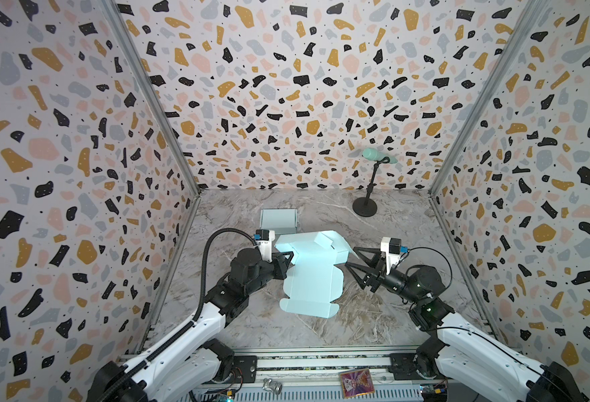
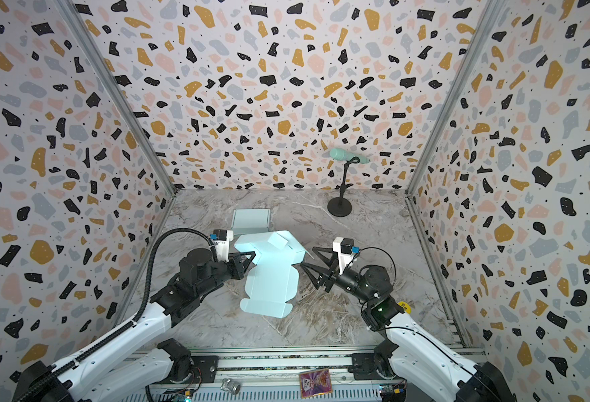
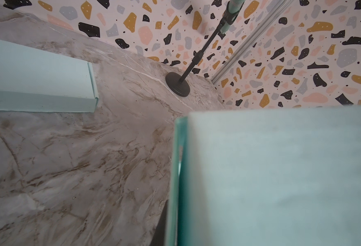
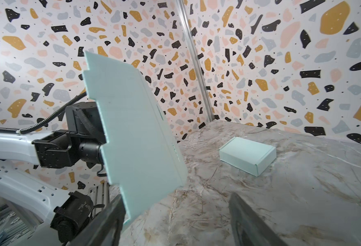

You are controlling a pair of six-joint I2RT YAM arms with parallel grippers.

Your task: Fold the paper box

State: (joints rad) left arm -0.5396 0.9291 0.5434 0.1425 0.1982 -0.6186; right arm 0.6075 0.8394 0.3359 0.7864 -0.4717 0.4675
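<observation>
So the paper box (image 1: 307, 275) is a flat mint-coloured blank around the middle of the table (image 1: 373, 313), with its long axis running roughly 12 to 6 in both top views. The far end already has a couple of flaps creased up. The right wrist view shows the sheet isn't lying flat: it's up off the marble and steeply tilted, though whether the 6 o'clock end touches down is hard to say. The left gripper (image 1: 284, 259) is at the sheet's 9 o'clock edge with its jaws pinched nearly closed on the cardboard, so it's the one carrying the thing. The right gripper (image 1: 350, 257) sits at about 2 o'clock from the sheet's centre, with jaws spread wide and nothing in them. The corner of the far flap pokes right at the mouth of those jaws. In the right wrist view the sheet's edge is just beside one finger (image 4: 111, 217), but actual contact can't be made out. The right arm looks like the one to go next, since the free flap is right in front of it and it only needs to come in toward 9 o'clock. Off at 11 o'clock there's a finished folded box (image 1: 278, 221), and a mic stand (image 1: 366, 205) at 1 o'clock, both well clear.
</observation>
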